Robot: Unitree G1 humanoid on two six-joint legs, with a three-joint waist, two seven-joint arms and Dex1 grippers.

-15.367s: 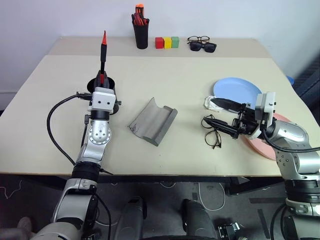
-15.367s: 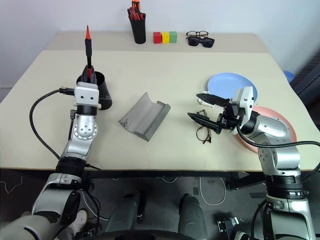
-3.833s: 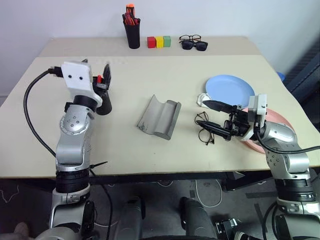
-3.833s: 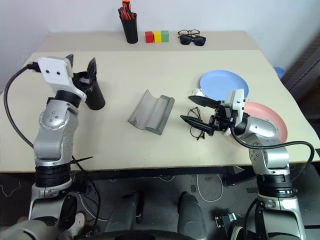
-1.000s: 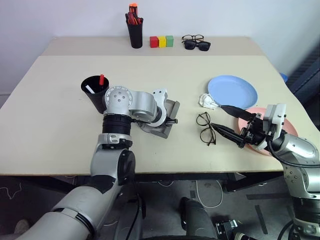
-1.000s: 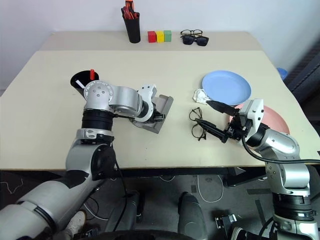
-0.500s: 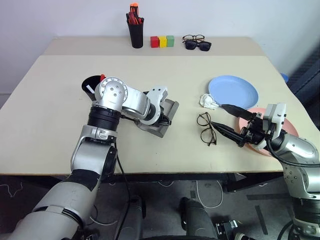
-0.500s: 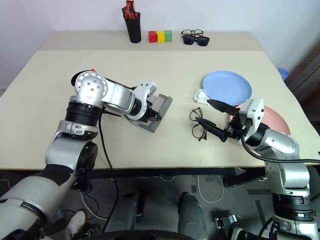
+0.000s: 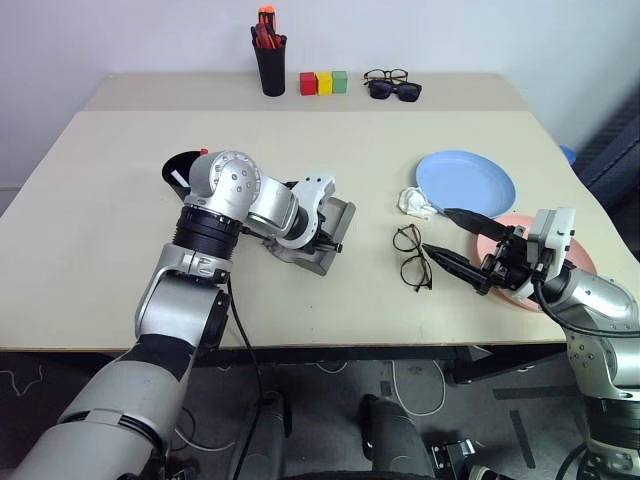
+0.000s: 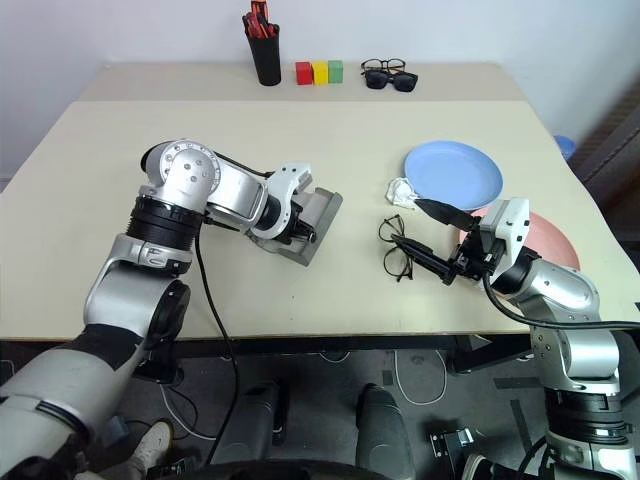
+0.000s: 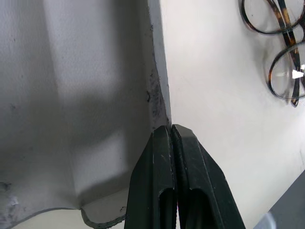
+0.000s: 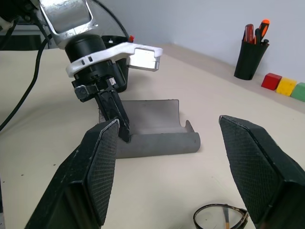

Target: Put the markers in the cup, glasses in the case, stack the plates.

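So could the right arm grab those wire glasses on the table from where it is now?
Probably yes: the right gripper stands open just beside the glasses, with nothing between them.

Evenly and brightly lit from overhead, perhaps; soft shadows under arms, sharp throughout, near fingers (image 12: 97, 167) slightly blurred.

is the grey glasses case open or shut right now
Open: the case lies spread with its pale inside showing, empty; the glasses lie beside it on the table.
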